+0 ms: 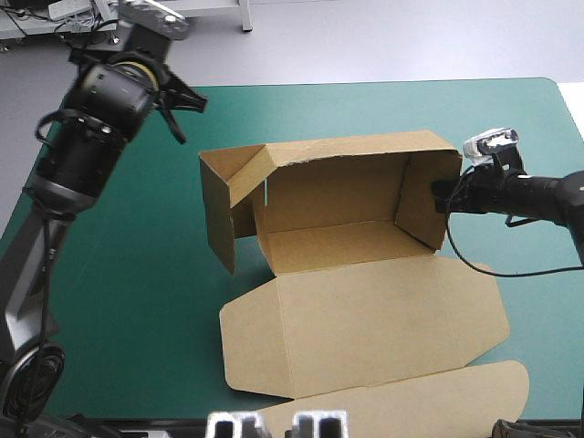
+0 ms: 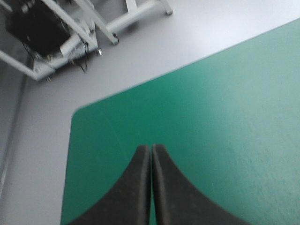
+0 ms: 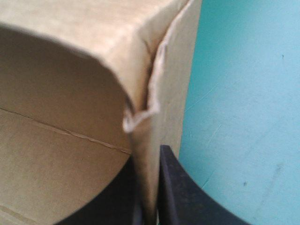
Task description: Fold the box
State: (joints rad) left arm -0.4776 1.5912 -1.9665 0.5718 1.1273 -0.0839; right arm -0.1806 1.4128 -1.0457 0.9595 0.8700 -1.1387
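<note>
The brown box (image 1: 351, 228) stands in the middle of the teal-green table with its back and side walls raised and its lid (image 1: 365, 324) lying flat toward the front. My right gripper (image 1: 442, 195) is at the box's right wall, and in the right wrist view it (image 3: 151, 206) is shut on that wall, the board edge (image 3: 154, 140) pinched between the black fingers. My left gripper (image 1: 182, 109) hangs above the table's far left corner, apart from the box, and its fingers (image 2: 151, 187) meet in a shut arch with nothing held.
The box's left wall flap (image 1: 224, 205) stands loose and angled outward. A rounded flap of board (image 1: 429, 401) reaches the table's front edge. Bare teal-green cover (image 1: 119, 274) lies left of the box.
</note>
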